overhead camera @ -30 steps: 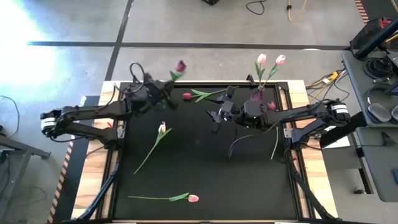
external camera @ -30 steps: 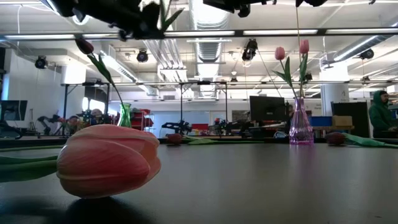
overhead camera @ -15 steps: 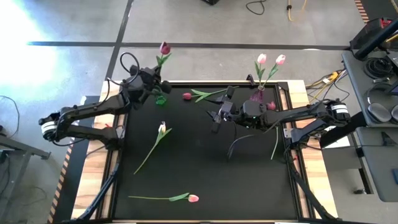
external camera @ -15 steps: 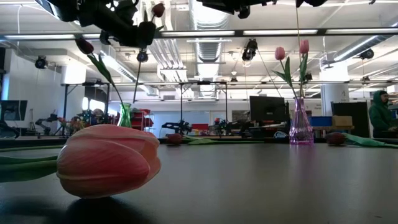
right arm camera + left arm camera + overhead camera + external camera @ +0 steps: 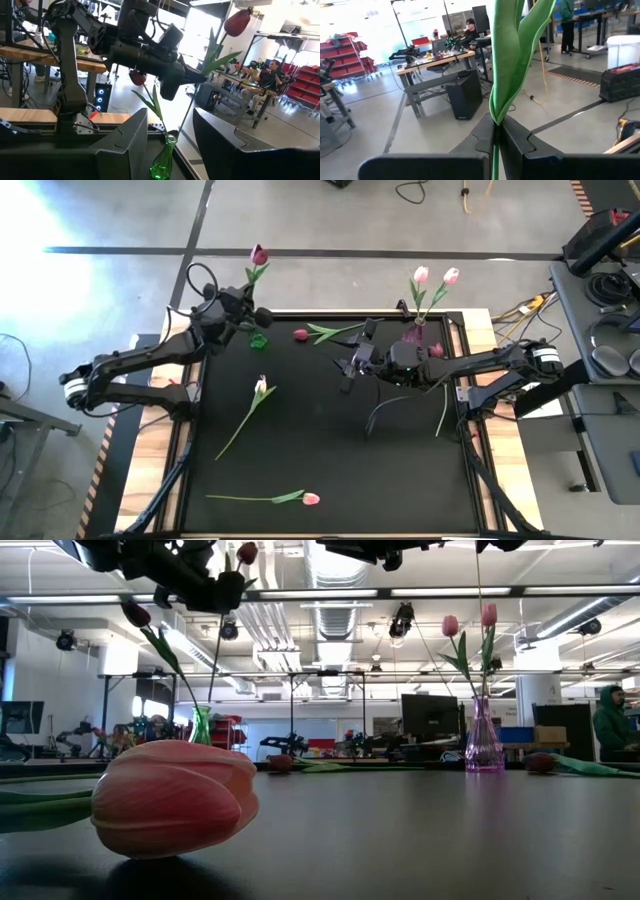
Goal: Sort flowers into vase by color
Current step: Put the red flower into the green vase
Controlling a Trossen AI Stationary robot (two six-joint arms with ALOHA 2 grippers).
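My left gripper (image 5: 254,314) is above the green glass vase (image 5: 258,339) at the table's far left and is shut on a dark red tulip (image 5: 259,254). In the low view that tulip's head (image 5: 247,553) stands above the gripper (image 5: 222,590). Its stem (image 5: 213,665) hangs toward the green vase (image 5: 202,725), which holds another dark red tulip (image 5: 135,612). Whether the stem's end is inside the mouth, I cannot tell. My right gripper (image 5: 352,367) hovers open over the table's middle. The pink vase (image 5: 413,333) holds two pink tulips (image 5: 421,275). My left gripper pinches the dark red tulip's thin green stem (image 5: 494,142) between its two fingers, just below where the leaves (image 5: 510,60) branch off. The fingers lie level, across the stem. The tulip is lifted clear and nearly upright, head above the fingers, lower stem (image 5: 186,116) hanging below.
Loose tulips lie on the black mat: a dark red one (image 5: 301,334) near the far edge, a pale one (image 5: 260,387) left of centre, a pink one (image 5: 311,499) by the near edge, a red one (image 5: 436,350) by the right arm. Bare stems (image 5: 441,410) lie right of centre.
My left gripper has moved toward the table's far left corner and turned, still shut on the stem. The dark red tulip has swung from a slant to nearly upright, its head rising and its lower stem coming to hang over the green vase. The right arm has kept still.
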